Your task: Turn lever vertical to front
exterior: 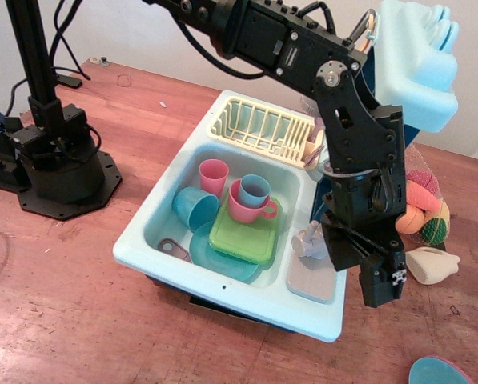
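I see the lever (pixel 300 241), a short grey plastic tab, jutting left from the rounded grey tap base at the sink's right rim

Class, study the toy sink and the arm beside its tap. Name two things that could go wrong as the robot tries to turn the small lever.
1. The hand hangs past the sink's right rim, beyond the lever; it may slip off so small a tab or push the tap base instead.
2. The arm hides much of the tap, so contact is hard to judge, and it could bump the drying rack.
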Motion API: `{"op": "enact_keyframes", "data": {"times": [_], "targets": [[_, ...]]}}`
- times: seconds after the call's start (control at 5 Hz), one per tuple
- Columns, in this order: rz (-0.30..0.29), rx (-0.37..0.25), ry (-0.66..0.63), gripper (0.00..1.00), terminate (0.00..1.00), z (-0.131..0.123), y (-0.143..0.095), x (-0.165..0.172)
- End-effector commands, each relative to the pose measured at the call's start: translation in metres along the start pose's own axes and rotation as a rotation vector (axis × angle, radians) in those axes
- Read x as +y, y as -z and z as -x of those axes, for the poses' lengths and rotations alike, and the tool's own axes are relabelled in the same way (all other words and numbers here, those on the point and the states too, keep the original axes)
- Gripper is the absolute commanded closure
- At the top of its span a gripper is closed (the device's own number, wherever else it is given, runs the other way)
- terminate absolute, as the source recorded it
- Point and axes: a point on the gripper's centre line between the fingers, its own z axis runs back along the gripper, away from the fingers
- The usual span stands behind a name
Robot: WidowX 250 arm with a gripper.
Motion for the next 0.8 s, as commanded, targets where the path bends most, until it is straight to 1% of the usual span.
{"op": "enact_keyframes", "data": {"times": [0.0,0.2,0.4,0.6], "targets": [[0.000,0.000,0.000,0.00,0.00,0.000,0.000,0.000],[-0.003,-0.008,-0.005,0.00,0.00,0.001,0.001,0.001],[-0.009,-0.033,-0.017,0.00,0.00,0.002,0.001,0.005],[-0.004,-0.080,-0.030,0.00,0.00,0.003,-0.001,0.013]]}}
